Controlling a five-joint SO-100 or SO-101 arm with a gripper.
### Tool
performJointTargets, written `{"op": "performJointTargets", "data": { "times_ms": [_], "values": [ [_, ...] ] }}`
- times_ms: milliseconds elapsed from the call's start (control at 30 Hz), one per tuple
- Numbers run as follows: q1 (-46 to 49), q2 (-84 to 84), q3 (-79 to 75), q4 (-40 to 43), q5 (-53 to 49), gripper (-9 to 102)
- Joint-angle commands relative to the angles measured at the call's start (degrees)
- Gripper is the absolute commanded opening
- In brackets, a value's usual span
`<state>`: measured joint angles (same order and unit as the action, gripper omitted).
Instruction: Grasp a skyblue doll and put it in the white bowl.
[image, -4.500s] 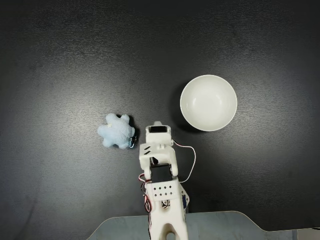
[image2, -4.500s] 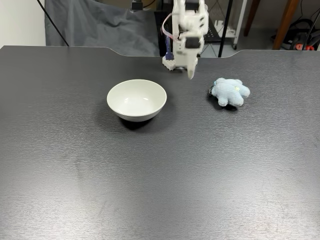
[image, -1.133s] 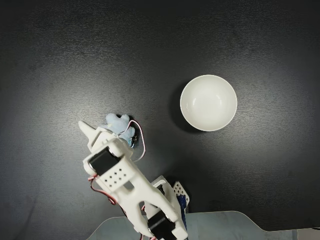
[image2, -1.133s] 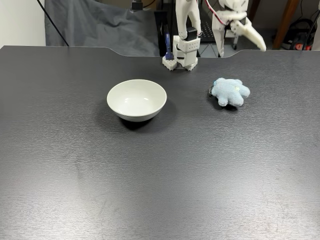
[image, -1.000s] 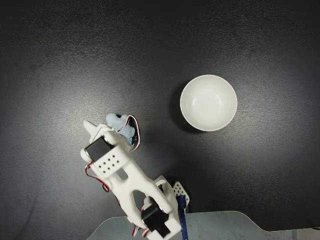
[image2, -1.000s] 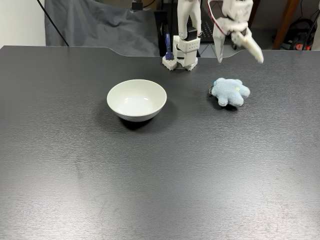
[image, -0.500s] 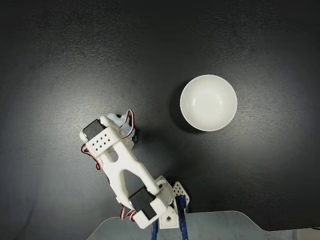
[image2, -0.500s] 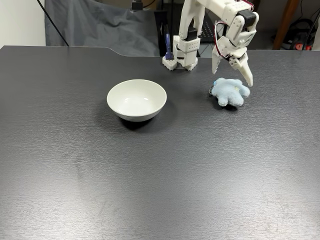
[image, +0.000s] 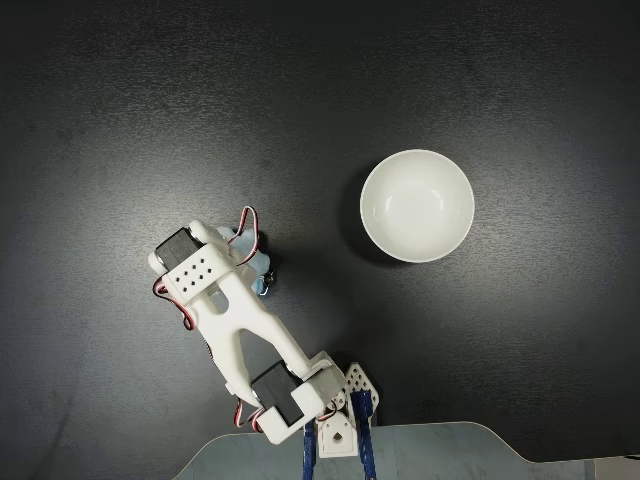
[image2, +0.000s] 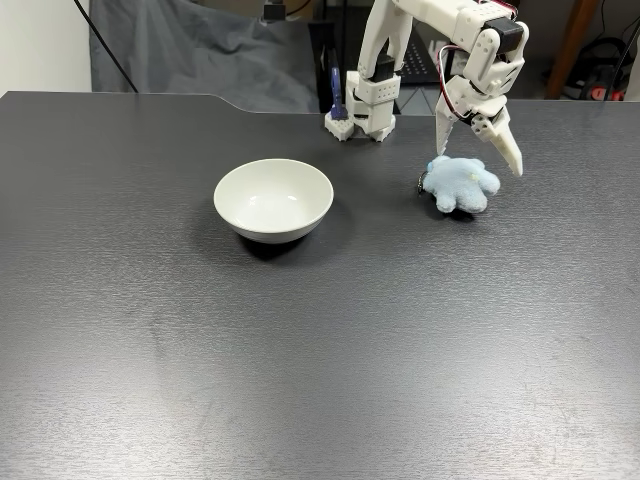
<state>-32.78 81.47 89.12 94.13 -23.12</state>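
Gripper (image2: 477, 159) spread above skyblue doll (image2: 460, 184).
Your top-down fixed view hides most of the doll under the arm; white bowl (image: 417, 205) stands apart.

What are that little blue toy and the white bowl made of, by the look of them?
The skyblue doll looks like soft plush fabric: its outline is fuzzy and lumpy, with a matte surface. The white bowl looks like glazed ceramic, or possibly glossy plastic: smooth, evenly white, with faint sheen inside.
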Motion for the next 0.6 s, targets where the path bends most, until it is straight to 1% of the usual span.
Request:
{"op": "performJointTargets", "data": {
  "times_ms": [0, 567],
  "values": [
    [-0.44, -0.79, -3.25, 0.0, -0.44, 64],
    [0.53, -10.46, -4.04, 0.0, 0.35, 64]
  ]
}}
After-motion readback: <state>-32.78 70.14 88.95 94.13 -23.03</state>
